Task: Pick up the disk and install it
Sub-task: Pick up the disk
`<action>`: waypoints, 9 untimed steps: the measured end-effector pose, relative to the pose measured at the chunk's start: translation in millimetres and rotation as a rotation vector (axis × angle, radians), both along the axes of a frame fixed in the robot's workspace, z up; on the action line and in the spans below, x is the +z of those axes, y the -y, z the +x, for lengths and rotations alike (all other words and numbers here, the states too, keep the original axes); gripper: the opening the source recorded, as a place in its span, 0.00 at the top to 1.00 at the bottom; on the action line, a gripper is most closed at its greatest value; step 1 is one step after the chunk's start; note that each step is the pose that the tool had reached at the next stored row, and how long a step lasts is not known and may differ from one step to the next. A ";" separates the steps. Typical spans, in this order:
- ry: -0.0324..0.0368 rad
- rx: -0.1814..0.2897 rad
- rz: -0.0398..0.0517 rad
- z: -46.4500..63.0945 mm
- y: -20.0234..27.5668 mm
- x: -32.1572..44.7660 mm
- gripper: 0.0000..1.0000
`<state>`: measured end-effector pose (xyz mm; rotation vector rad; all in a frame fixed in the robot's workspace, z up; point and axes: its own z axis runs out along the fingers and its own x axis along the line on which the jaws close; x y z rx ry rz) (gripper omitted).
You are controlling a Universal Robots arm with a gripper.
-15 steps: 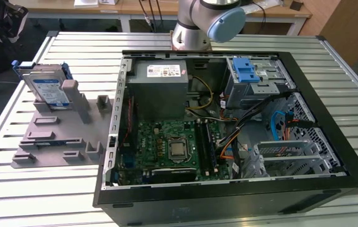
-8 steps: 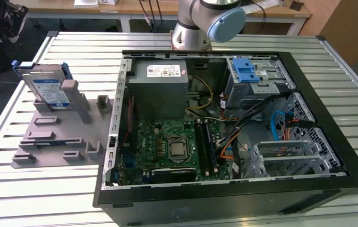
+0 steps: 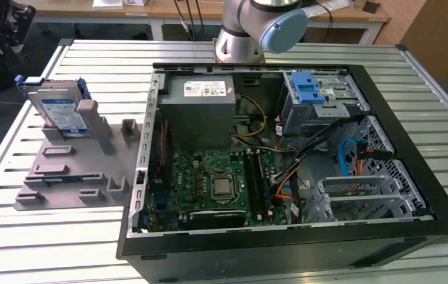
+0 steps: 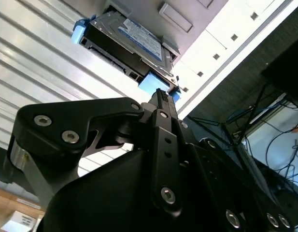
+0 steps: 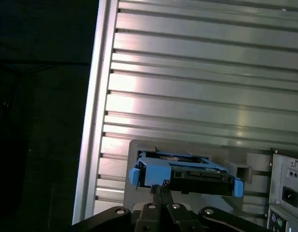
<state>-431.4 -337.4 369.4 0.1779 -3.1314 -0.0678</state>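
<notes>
The disk (image 3: 60, 109) stands on edge in a grey holder (image 3: 62, 177) near the tabletop's (image 3: 42, 248) edge, at the exterior view's left of the open computer case (image 3: 287, 251). In the first wrist view the hand (image 5: 161, 187), fingers pressed together and empty, hangs near the disk's blue-railed edge, with bare slats beyond.

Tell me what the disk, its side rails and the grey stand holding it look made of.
Disk: silvery metal casing, dull sheen, paper-like blue-and-white label. Side rails: blue plastic, matte, moulded look. Grey stand: probably plastic, uniform matte grey; not certain.
</notes>
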 end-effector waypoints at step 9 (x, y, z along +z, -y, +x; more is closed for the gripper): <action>-0.0002 0.120 -0.0001 -0.2 0.0 0.1 0.89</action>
